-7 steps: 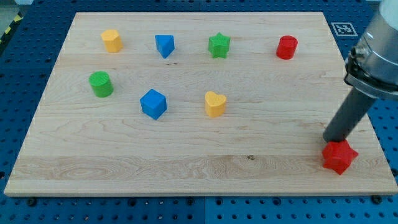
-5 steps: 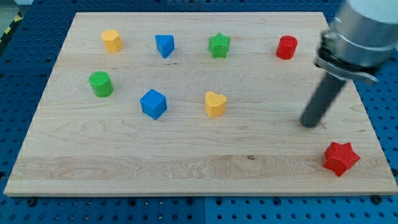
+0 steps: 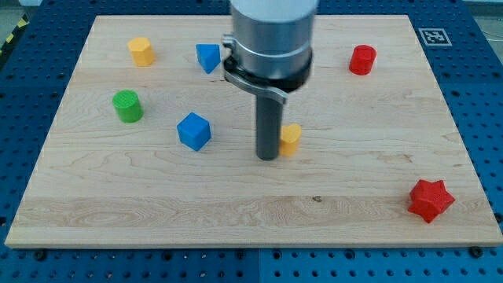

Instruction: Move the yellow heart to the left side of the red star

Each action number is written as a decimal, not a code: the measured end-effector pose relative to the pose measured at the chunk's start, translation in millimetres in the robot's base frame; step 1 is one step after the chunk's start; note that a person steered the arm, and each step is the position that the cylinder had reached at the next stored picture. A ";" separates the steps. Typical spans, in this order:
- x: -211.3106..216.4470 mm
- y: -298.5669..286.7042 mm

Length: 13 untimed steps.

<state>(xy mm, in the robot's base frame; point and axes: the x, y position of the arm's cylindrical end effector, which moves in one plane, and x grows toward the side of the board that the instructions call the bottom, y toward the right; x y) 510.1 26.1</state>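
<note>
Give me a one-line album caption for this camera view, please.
My tip rests against the left of the yellow heart, the red star far off at lower right.

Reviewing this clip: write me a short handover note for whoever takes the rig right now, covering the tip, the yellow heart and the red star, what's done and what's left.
Tip: my tip is down on the board, touching or nearly touching the left side of the yellow heart, which the rod partly hides.
Job's things: the heart sits near mid-board. The red star is at the view's bottom right corner, far from the heart.
Done: tip placed to push rightward.
Left: slide the heart right and toward the view's bottom, stopping just left of the star. The path between them looks clear of blocks.
</note>
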 end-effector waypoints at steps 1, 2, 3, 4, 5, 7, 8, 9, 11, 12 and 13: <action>-12.1 -22.0; -46.6 -46.7; -60.5 -21.1; -15.1 24.4; 26.7 67.0; 19.4 82.0; -3.7 95.4; 18.3 121.3; 24.1 121.7; 14.5 78.2; 64.0 32.7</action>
<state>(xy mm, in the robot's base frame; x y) 574.1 58.7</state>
